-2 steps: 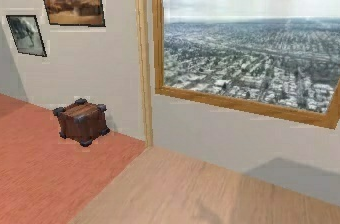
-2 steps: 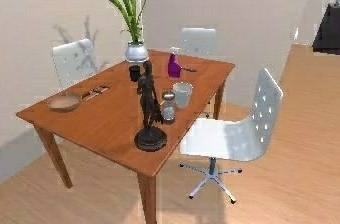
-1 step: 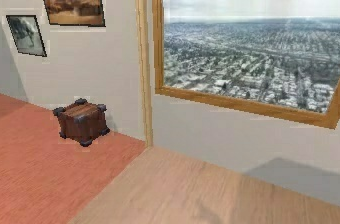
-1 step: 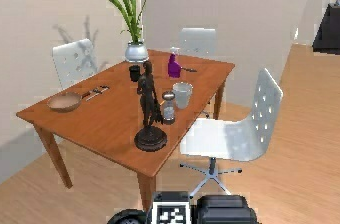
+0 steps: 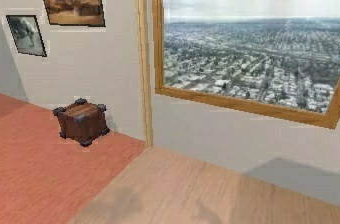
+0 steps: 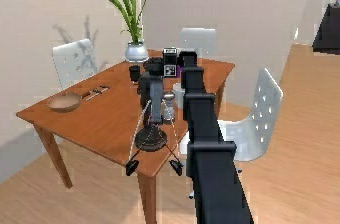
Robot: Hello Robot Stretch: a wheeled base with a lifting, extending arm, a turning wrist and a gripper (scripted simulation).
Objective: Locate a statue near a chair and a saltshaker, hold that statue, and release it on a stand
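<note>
Statue [image 6: 154, 122], or what I take for it: dark upright figure on a round foot. It stands on the wooden table [image 6: 88, 128], just left of the arm in the arm side view, close to the near corner. Too small to make out more.

Arm [image 6: 206, 140]: dark square bar reaching out over the tabletop. Gripper [image 6: 150, 70] folded back from its far end, fingers reaching to the table's near corner. Fingers: spread. Tabletop and small things lie behind it, so I cannot tell whether it holds anything.

Small pale upright thing [image 6: 178, 96] beside the arm, between arm and gripper. Possibly the saltshaker, not certain.

Also on the table: potted plant [image 6: 135, 45] at the far edge, frying pan [image 6: 65, 101] toward the left end. White chair [image 6: 75, 60] at the far left, another at the far side, a third on the right beside the arm.

Forward view: dark brown wooden box [image 5: 81, 121] on a reddish rug [image 5: 28, 165] by a pale wall; framed pictures [image 5: 25, 34] above; large wood-framed window [image 5: 258, 60] over a city; wood floor [image 5: 198, 195] beneath
</note>
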